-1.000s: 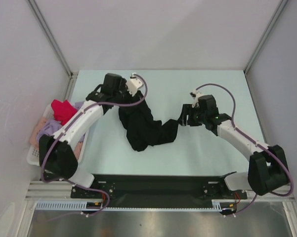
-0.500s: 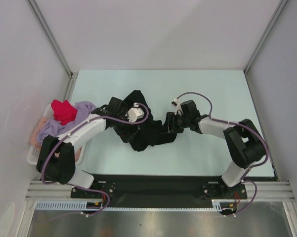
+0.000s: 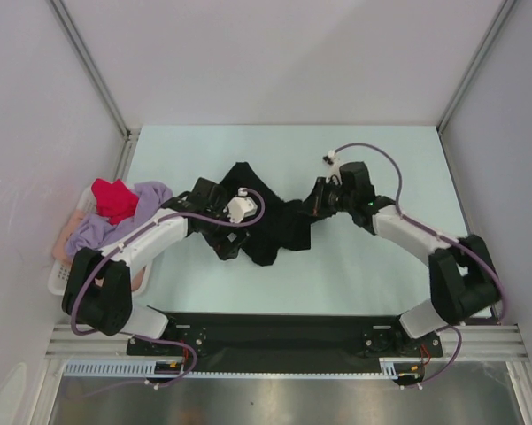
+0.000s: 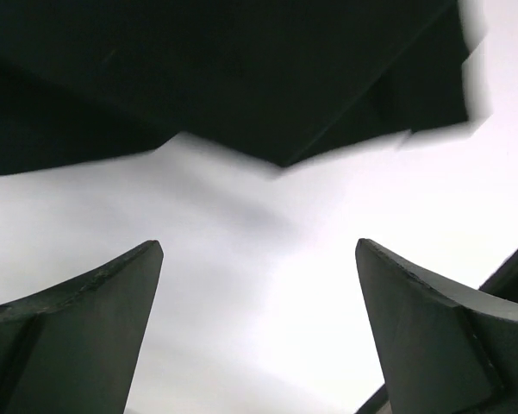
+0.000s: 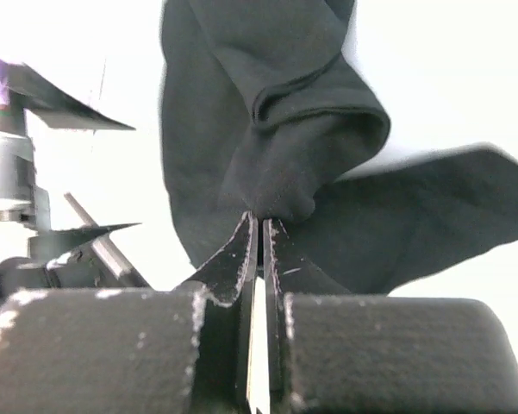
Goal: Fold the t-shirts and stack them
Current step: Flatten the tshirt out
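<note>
So the black t-shirt (image 3: 270, 220) sits crumpled around the middle of the table (image 3: 372, 266). The right gripper (image 5: 259, 226) is pinched tight on a bunched fold at the shirt's 3 o'clock edge. The left gripper (image 4: 259, 248) is spread wide by the shirt's 8 o'clock side, with only bare tabletop between its fingers. Over at 9 o'clock, the red t-shirt (image 3: 115, 198), lavender t-shirt (image 3: 152, 195) and pale pink t-shirt (image 3: 66, 237) are piled in the white basket (image 3: 57, 279).

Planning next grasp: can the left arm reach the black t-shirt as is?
Likely yes: the left gripper is open just short of the black t-shirt, nothing between them; the right gripper only pinches its other side.
</note>
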You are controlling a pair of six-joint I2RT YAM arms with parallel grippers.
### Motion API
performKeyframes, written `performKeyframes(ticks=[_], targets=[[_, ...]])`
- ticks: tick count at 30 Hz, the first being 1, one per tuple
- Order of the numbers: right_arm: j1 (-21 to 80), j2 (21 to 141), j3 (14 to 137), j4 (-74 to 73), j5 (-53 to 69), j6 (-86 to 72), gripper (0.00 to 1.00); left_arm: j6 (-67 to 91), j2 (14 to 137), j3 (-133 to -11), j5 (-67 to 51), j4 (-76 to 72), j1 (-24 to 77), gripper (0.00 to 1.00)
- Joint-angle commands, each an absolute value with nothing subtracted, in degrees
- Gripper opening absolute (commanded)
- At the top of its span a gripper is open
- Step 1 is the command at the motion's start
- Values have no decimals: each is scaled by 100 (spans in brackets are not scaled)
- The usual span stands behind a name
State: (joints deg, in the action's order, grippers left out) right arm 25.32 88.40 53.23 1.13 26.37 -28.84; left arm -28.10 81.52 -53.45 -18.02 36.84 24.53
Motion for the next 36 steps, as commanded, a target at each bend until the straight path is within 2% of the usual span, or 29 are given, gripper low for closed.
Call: performKeyframes(ticks=[1,4,7,14,18,22,26,32,36], targets=[[2479,7605,6124,-603,1533,-2191,0,-2892,8015,-5835,-1811,3559,2574,100],[2391,6989,6363,-1070,1039,-2039,0,-3040,8234,-6081,-1469,3533,2995,100],[2224,6611,6547,-1344,862,-2013,0,-3111,8454,-6345,-1616,3463,3434,100],[2145,6153,7249,-1862,800,-1846,0,-3173,8780,-7470,-1811,3665,3586,100],[2083,6065,8382,-2311,501,-1582,0,-3226,8587,-7681,-1819,3796,3455,100],[2100,6143,9883,-2268,720,-1459,0,-3138,8324,-7752,-1872,3832,3077,100],[2144,6170,10589,-2057,888,-1450,0,-3181,8183,-7778,-1565,3841,2953,100],[2136,6214,10855,-1820,765,-1310,0,-3226,8103,-7901,-1389,3947,2927,100],[2214,6608,10181,-1645,948,-1484,0,-3006,8103,-7971,-1126,3709,2551,100]])
